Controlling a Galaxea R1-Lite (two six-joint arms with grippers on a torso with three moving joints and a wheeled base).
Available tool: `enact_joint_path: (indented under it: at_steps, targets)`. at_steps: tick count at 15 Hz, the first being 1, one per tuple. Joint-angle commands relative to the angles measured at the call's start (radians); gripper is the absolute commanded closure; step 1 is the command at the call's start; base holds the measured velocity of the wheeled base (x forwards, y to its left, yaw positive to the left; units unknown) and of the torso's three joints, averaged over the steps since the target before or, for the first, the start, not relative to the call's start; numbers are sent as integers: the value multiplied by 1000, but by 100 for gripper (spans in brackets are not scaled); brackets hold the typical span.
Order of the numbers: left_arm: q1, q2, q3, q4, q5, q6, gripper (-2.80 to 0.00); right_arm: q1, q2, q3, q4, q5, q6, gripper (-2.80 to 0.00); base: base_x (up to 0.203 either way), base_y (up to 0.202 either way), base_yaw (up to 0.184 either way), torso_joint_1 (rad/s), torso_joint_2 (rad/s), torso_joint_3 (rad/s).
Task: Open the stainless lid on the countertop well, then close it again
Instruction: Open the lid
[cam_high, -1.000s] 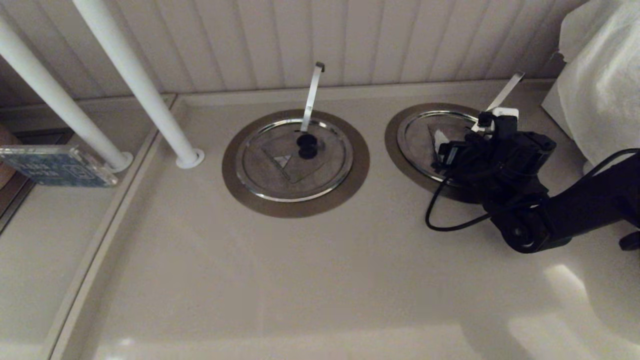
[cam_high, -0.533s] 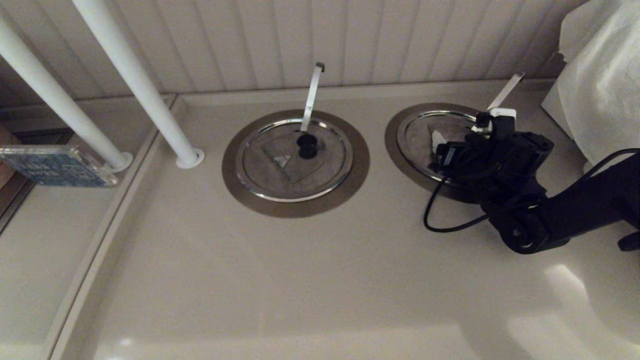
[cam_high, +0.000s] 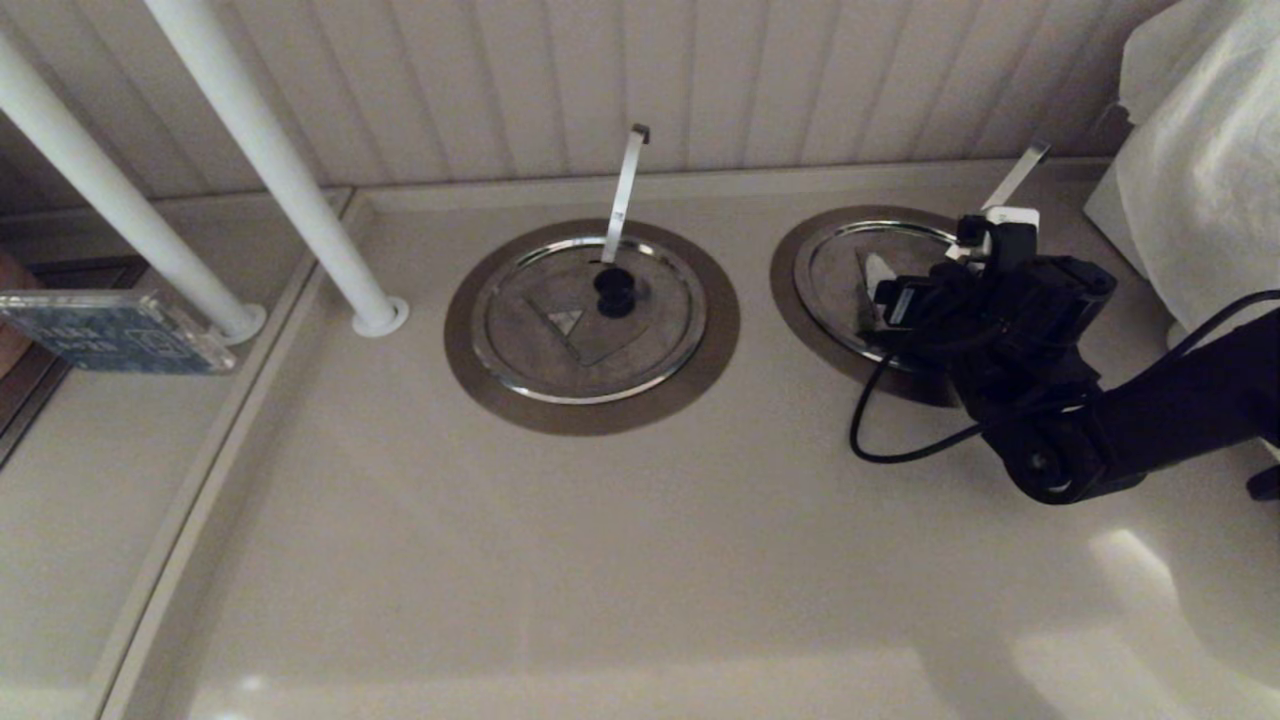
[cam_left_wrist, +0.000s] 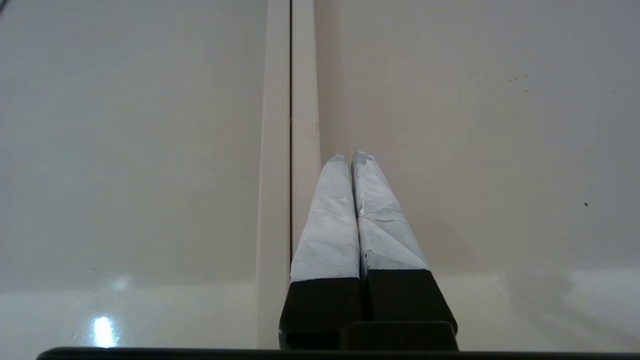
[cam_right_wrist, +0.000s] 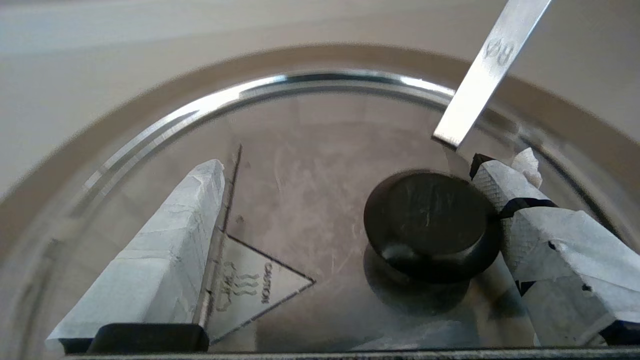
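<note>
The stainless lid (cam_high: 838, 272) lies flat and closed on the right-hand countertop well, whose bronze-grey ring (cam_high: 788, 290) frames it. My right gripper (cam_high: 942, 250) hovers low over the lid and is open. In the right wrist view the black knob (cam_right_wrist: 430, 220) sits between the jaws of the right gripper (cam_right_wrist: 348, 167). The knob touches one taped finger (cam_right_wrist: 505, 195); the other finger (cam_right_wrist: 170, 240) rests over the flap's hinge line beside the triangle sticker (cam_right_wrist: 250, 290). A ladle handle (cam_right_wrist: 492, 70) sticks up through the slot. My left gripper (cam_left_wrist: 348, 154) is shut, parked over a counter seam.
The twin lid (cam_high: 590, 320) with its own ladle handle (cam_high: 625, 190) sits in the left ring. Two white poles (cam_high: 290, 190) slant down at the left. A white cloth-covered bulk (cam_high: 1200, 170) stands at the far right. The panelled wall runs close behind both wells.
My right gripper has shifted slightly over the right lid, ending a little nearer the wall. The lid stays seated and the twin lid is unchanged.
</note>
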Motion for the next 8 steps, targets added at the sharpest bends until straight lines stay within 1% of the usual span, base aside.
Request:
enact_joint_path:
  at_steps: [1,8]
  targets:
    - [0,-1,0,0,0,0,0,6,-18,1,-9,-2,-2,-280,0,0,0,0,0,0]
    - [0,0,0,-1,0,0,0,26,-39,-3,-6,-2,-8,-280,0,0,0,0,0,0]
